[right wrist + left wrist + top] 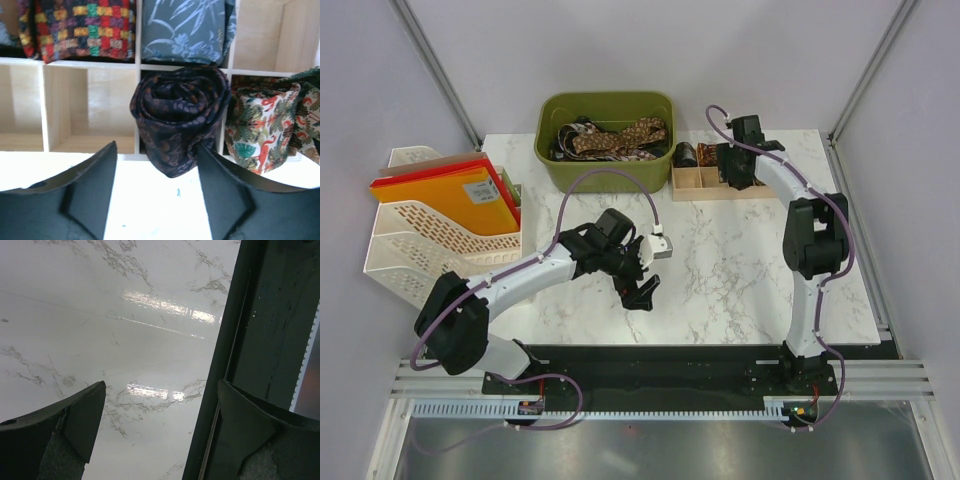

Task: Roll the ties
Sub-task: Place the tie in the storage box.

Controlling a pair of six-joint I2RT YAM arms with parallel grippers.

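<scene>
At one o'clock on the tabletop (720, 270), right gripper (157, 150) with jaws spread before wooden organiser (90, 70), dark rolled tie (177, 115) just beyond them at a middle compartment, loose ties (620, 138) in green bin (552, 155) at twelve o'clock, left gripper (160, 390) jaws parted, holding nothing, near centre.

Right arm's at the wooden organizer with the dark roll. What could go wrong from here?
The dark rolled tie sits at the front lip of the wooden organizer, its lower end hanging over the edge. It may tip out or unroll when the right tool backs off. The flamingo-print tie beside it bulges close, so a finger could snag it.
</scene>
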